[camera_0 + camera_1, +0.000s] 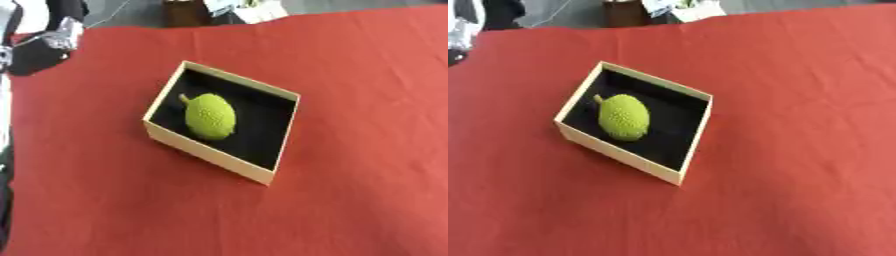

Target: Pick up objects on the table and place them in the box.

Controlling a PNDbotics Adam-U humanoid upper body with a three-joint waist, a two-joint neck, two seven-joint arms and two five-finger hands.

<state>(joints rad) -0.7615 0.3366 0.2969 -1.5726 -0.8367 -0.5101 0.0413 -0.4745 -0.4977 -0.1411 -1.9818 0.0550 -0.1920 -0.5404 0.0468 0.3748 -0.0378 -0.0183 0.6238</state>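
Observation:
A shallow cream box (206,151) with a black lining sits tilted on the red tablecloth, left of centre. Inside it, toward its left side, lies a yellow-green bumpy fruit (210,116) with a short stem pointing to the far left. The box and fruit (624,117) show the same way in the right eye view. My left arm, black with a silver joint, shows at the upper left corner, and what seems to be its hand (35,55) hangs well clear of the box. My right hand is out of sight.
Red cloth (367,150) covers the table all round the box. Beyond the far edge stand a dark brown object (185,12) and some white items (254,9). A dark strip runs along the left edge (4,190).

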